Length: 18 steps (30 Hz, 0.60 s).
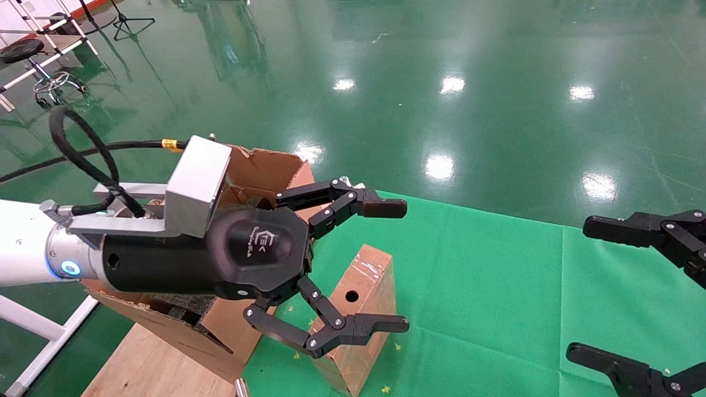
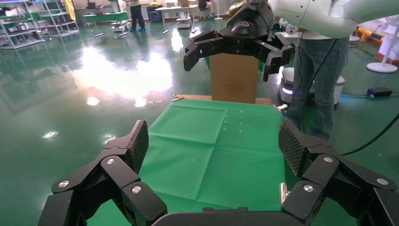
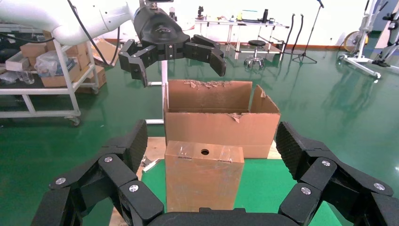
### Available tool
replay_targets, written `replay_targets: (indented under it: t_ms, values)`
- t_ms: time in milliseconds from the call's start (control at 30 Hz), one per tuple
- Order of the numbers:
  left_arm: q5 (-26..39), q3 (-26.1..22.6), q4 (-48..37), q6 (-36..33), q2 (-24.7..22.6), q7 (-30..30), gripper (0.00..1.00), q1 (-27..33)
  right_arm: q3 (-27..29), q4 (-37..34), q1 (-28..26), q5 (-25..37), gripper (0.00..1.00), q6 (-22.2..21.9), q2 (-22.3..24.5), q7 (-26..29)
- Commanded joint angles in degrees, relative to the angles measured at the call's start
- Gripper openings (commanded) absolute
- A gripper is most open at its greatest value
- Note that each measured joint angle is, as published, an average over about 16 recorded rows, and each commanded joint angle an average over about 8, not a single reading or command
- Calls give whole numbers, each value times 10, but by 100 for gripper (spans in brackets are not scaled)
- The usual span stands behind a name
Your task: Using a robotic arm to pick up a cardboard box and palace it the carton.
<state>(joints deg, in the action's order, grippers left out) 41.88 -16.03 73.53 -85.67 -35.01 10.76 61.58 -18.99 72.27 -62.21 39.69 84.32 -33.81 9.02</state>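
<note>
Left arm above box, nothing grasped

Our left black 2-finger gripper [image 1: 353, 270] hangs wide open, empty, above the small taped brown cardboard box [image 1: 361, 309] standing right of the large torn carton [image 1: 265, 171]; a skewed descent could topple it.

Right gripper [image 3: 207, 155]: fingers spread wide, nothing between them. Cardboard box [image 3: 203, 176] stands upright directly ahead of the claw, centred in the gap, on the green cloth [image 3: 263, 183]; round hole in its top face, clear tape at the edges. Carton [image 3: 220, 117] sits just beyond the box, flaps ragged. Left gripper [image 3: 171, 59] hangs above the carton, farther from the claw, fingers apart and empty.
</note>
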Motion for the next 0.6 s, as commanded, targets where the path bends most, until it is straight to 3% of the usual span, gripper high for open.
replay_targets:
  t_ms: [33, 600]
  values:
    - [0, 0, 0, 0, 0, 0, 100, 0, 0, 0, 0, 0, 100, 0, 0, 0]
    - [0, 0, 0, 0, 0, 0, 100, 0, 0, 0, 0, 0, 100, 0, 0, 0]
